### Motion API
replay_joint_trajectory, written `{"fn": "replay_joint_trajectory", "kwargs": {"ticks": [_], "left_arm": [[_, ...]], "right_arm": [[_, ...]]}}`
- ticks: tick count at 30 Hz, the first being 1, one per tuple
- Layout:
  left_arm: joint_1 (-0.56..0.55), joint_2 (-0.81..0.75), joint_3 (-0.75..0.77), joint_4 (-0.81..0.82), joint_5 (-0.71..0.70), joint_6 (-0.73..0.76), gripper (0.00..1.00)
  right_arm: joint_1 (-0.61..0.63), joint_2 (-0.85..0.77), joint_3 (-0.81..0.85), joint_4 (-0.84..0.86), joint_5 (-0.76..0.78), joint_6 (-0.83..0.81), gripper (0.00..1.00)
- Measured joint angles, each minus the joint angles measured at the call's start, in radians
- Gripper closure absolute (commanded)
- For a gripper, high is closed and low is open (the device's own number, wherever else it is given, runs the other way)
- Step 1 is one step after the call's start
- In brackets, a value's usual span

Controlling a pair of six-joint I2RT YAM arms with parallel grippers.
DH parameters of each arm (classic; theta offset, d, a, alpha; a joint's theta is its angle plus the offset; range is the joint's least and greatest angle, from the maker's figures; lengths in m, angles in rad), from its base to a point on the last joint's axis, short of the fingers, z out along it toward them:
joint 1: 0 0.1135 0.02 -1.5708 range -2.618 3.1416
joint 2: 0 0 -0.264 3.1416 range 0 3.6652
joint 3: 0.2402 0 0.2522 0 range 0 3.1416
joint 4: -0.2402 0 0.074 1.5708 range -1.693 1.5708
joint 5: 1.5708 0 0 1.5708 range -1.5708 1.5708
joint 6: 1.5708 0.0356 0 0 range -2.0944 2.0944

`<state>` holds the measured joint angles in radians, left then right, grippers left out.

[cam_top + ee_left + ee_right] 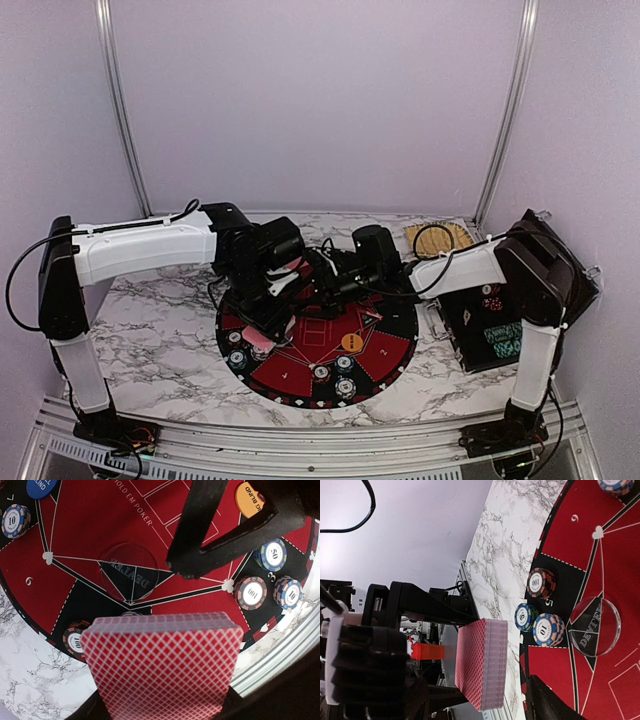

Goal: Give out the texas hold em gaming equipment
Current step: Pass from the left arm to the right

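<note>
My left gripper (162, 707) (262, 335) is shut on a deck of red-backed playing cards (162, 665) (482, 662) and holds it on edge above the mat's near left part. My right gripper (481, 687) (318, 280) is open. Its dark fingers (200, 525) reach in from the far side, but are still short of the deck. On the mat lie the clear dealer button (131, 572) (595, 625), an orange button (248, 499) (351, 342), a blue button (42, 486) and several poker chip stacks (250, 592) (541, 582).
The round black-and-red mat (395, 345) lies on the marble table between the arms. A black case (485, 320) holding more chips sits at the right, under the right arm. A tan woven pad (440, 238) lies behind it.
</note>
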<state>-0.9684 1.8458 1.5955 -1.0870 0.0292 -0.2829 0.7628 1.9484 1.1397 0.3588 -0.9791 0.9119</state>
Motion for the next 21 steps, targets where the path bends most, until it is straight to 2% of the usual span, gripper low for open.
{"fn": "replay_joint_trajectory", "kwargs": {"ticks": [10,21], "left_arm": [[-0.002,0.000,0.019,0.000,-0.003,0.000,0.56],[-0.002,0.000,0.026,0.000,-0.004,0.000,0.56]], "right_arm": [[0.036,0.043,0.000,0.071,0.004,0.063,0.41],[0.040,0.063,0.002,0.046,0.035,0.043,0.49]]}}
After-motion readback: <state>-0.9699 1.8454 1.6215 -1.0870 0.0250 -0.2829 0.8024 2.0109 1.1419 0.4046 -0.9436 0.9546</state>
